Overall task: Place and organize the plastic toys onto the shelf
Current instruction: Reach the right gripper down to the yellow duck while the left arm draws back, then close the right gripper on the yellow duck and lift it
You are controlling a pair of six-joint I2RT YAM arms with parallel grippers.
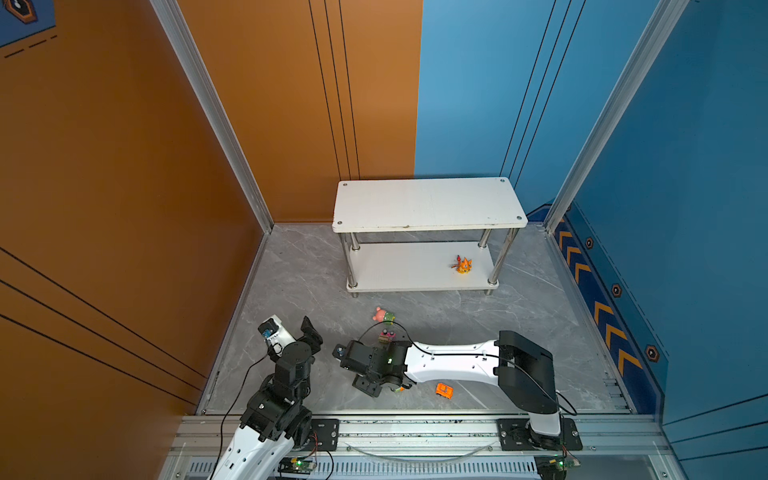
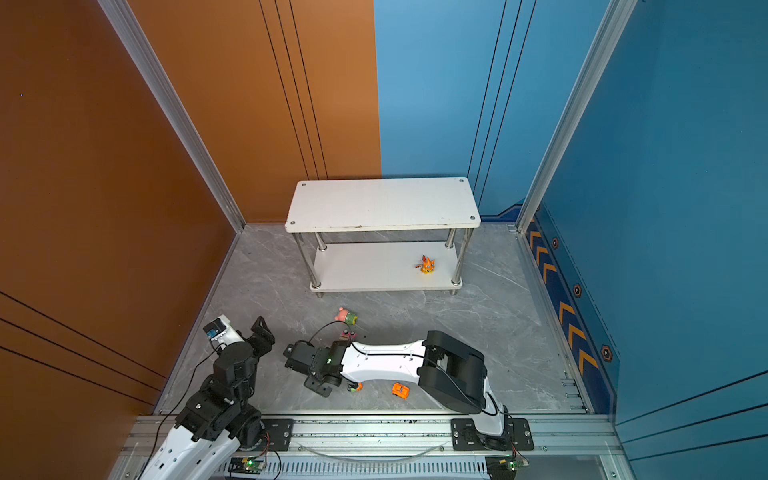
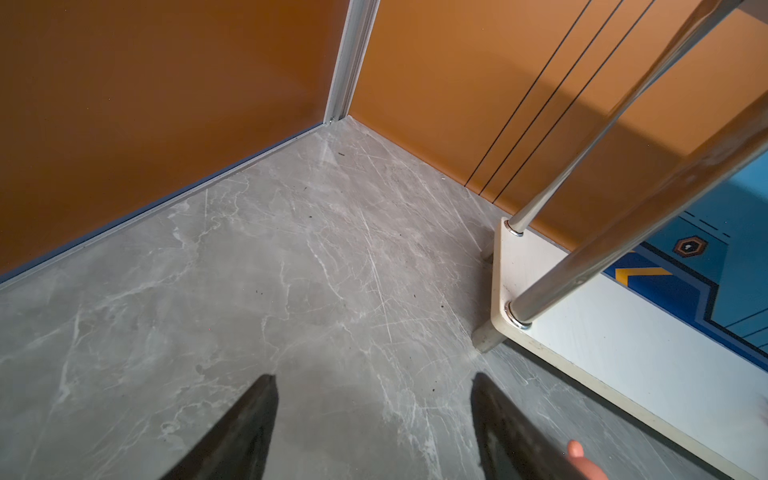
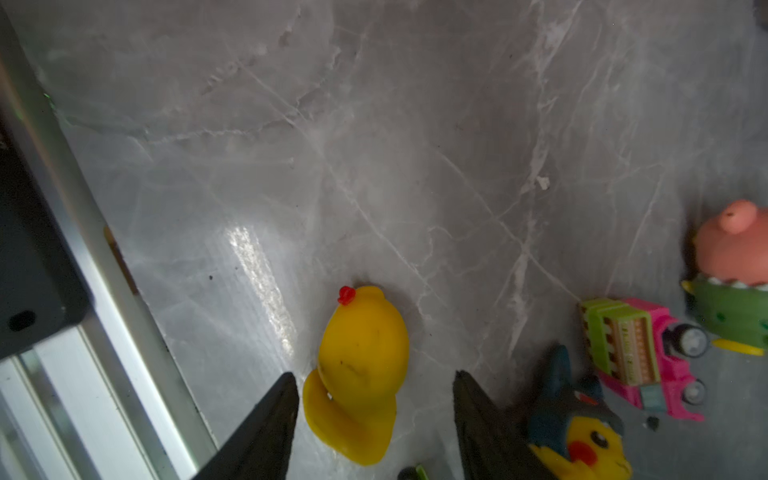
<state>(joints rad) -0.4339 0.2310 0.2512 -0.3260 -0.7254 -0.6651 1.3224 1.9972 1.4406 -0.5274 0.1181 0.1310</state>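
Nearest my base, an orange car (image 1: pixel 444 390) sits on the grey marbled tabletop (image 1: pixel 291 286), just beside my right forearm (image 1: pixel 449 361), which lies low and reaches across toward the left. My right jaws stand partly open, low over the tabletop, gripping nothing. A yellow duck (image 4: pixel 361 374) lies on the tabletop with its tail end between the tips, close to one tip and clear of the other. Just beside those jaws, on the outer side of one tip, lies a yellow figure in a dark blue hood (image 4: pixel 577 432). A little beyond it is a pink and green car (image 4: pixel 640 353), and beyond that a pink snouted figurine (image 4: pixel 731 245) lies in a green outfit (image 4: pixel 731 320). In both top views that pink figurine lies in the open between my arms and the shelf. My left jaws hang over the left side of the tabletop, spread wide and empty. Only bare marble shows between them, with a sliver of pink at the edge of the left wrist view. Farthest off, the shelf (image 1: pixel 428 203) stands against the back wall with its top board bare. One orange figurine (image 1: pixel 463 265) stands upright on the lower board, toward its right end.
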